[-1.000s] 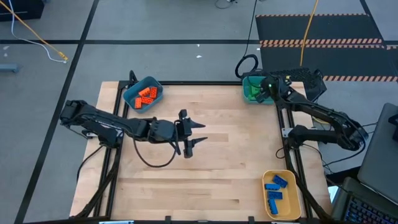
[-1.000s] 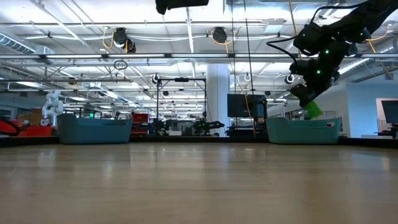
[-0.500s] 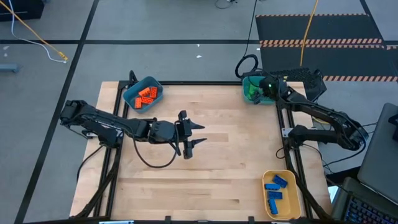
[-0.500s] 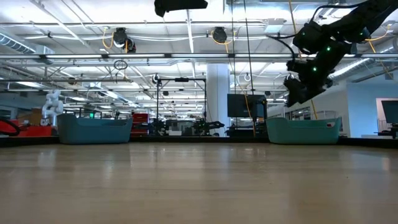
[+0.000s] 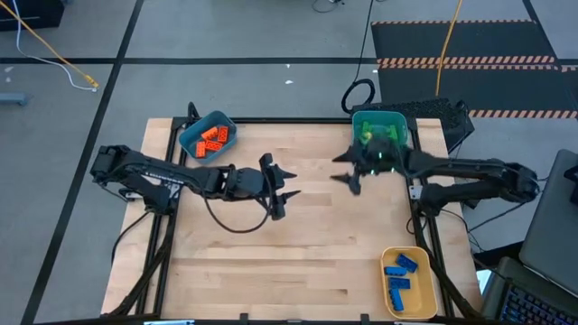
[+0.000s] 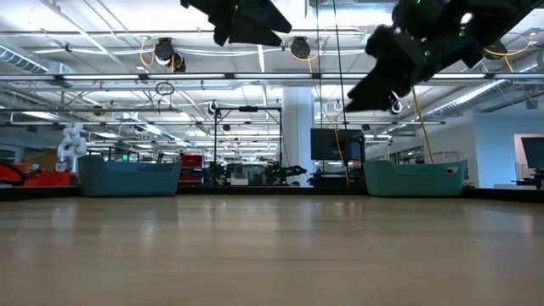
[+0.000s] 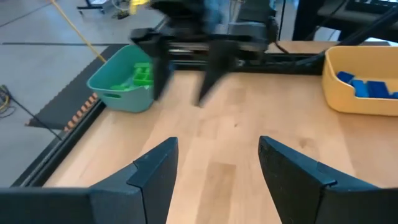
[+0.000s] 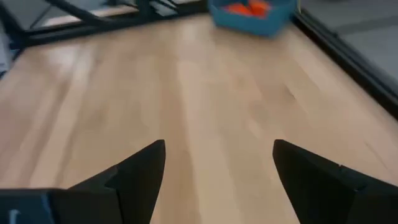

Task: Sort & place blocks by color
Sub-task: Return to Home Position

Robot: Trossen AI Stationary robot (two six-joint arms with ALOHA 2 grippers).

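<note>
The blocks lie sorted in three bins. Orange blocks (image 5: 211, 138) are in a blue bin (image 5: 191, 143) at the far left, green blocks (image 5: 365, 136) in a green bin (image 5: 397, 122) at the far right, and blue blocks (image 5: 399, 273) in a yellow bin (image 5: 424, 298) at the near right. My left gripper (image 5: 287, 187) hangs open and empty above the table's middle, pointing right. My right gripper (image 5: 343, 171) is open and empty too; it is just off the green bin and points left at the other gripper.
The wooden table top (image 5: 298, 253) is bare between the bins. A black frame rail (image 5: 424, 226) runs along each side. The left wrist view shows the green bin (image 7: 124, 87), the yellow bin (image 7: 348, 93) and the blurred right arm (image 7: 199, 37).
My right gripper let go of a green block over the green bin. It then swung away from the bin toward the table's middle and turned until it points left. My left gripper has shifted a little.
</note>
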